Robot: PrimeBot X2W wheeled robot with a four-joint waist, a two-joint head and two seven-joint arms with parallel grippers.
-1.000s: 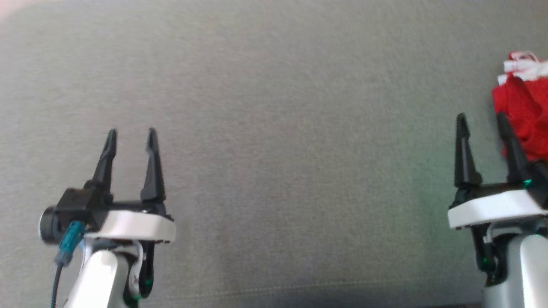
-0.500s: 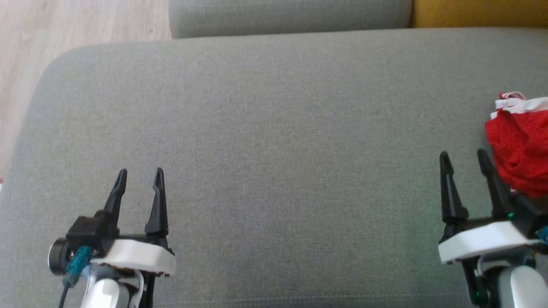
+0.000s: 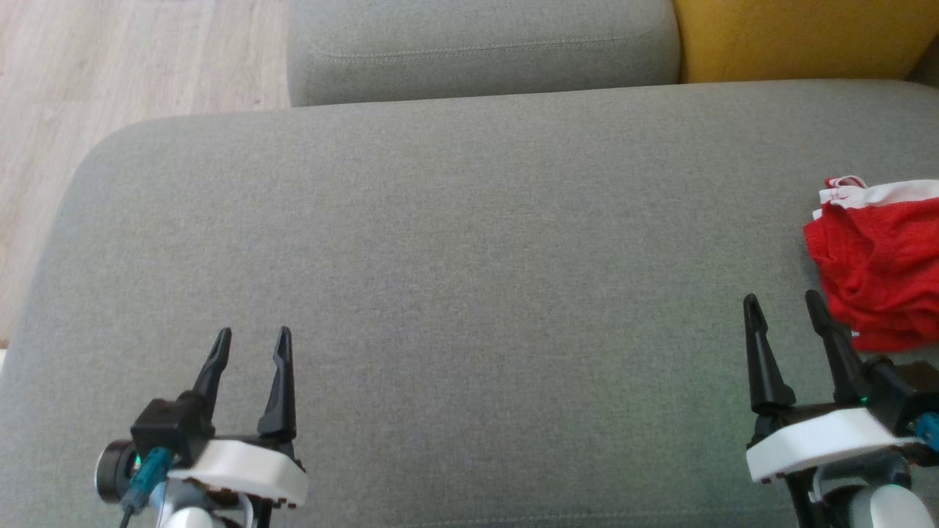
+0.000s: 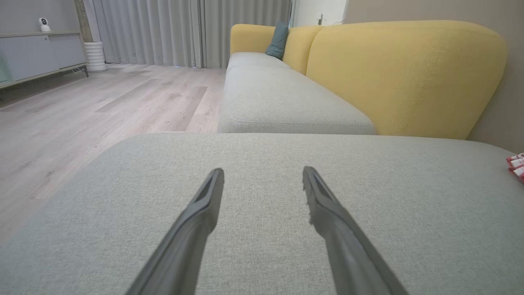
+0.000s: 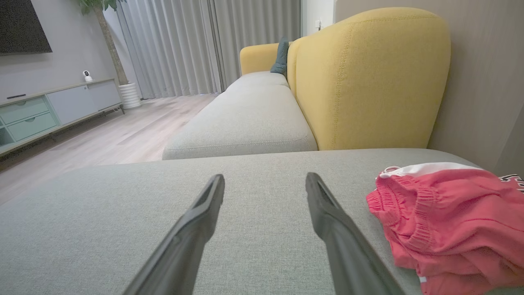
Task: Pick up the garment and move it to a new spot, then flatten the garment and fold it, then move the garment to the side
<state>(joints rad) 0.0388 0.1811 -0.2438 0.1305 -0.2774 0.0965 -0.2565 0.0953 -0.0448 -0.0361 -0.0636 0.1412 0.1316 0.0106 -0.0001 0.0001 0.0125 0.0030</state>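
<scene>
- The left gripper (image 3: 254,333) hangs over the near left part of a grey cushion (image 3: 469,242), its two dark fingers spread wide with nothing between them.
- The right gripper (image 3: 781,297) hangs over the cushion's near right part, its fingers also wide apart and empty.
- The garment (image 3: 877,264), red with a white band along its far edge, lies in a crumpled heap on the cushion's right side, partly cut off by the head view's right edge.
- In the right wrist view, the heap sits just to the right of that gripper's right-hand finger, with a strip of bare cushion between them. A bit of black print shows at the heap's far right.
- The left gripper is well apart from the garment, with most of the cushion's width between them.
- Beyond the cushion runs a grey sofa seat (image 3: 477,44) with a yellow backrest (image 3: 799,37). A teal pillow (image 4: 278,39) leans at its far end.
- Pale wood floor (image 3: 110,66) lies to the left, with grey curtains (image 4: 184,28) and a low cabinet (image 5: 53,106) behind.
</scene>
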